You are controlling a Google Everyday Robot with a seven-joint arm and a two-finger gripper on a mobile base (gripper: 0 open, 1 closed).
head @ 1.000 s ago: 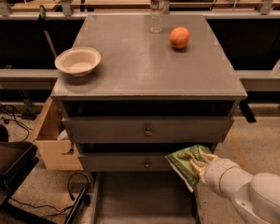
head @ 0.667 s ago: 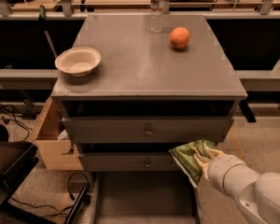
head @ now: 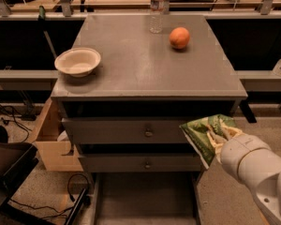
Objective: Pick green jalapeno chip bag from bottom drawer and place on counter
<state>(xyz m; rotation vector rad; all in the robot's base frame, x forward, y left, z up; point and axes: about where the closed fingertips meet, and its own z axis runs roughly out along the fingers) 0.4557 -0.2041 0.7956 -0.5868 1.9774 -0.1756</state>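
The green jalapeno chip bag (head: 207, 134) hangs in the air at the cabinet's right front corner, level with the upper knobbed drawer and below the counter (head: 145, 67). My gripper (head: 220, 138) is shut on the bag's right side, with the white arm (head: 255, 170) behind it at the lower right. The bottom drawer (head: 143, 198) is pulled open below, showing a bare grey floor.
On the counter stand a white bowl (head: 77, 61) at the front left, an orange (head: 179, 37) at the back right and a clear water bottle (head: 156, 7) at the back. A cardboard box (head: 49, 139) sits left of the cabinet. Two knobbed drawers (head: 147, 131) are closed.
The gripper has lifted the chip bag upward and slightly right, from beside the lower knobbed drawer to level with the upper one.
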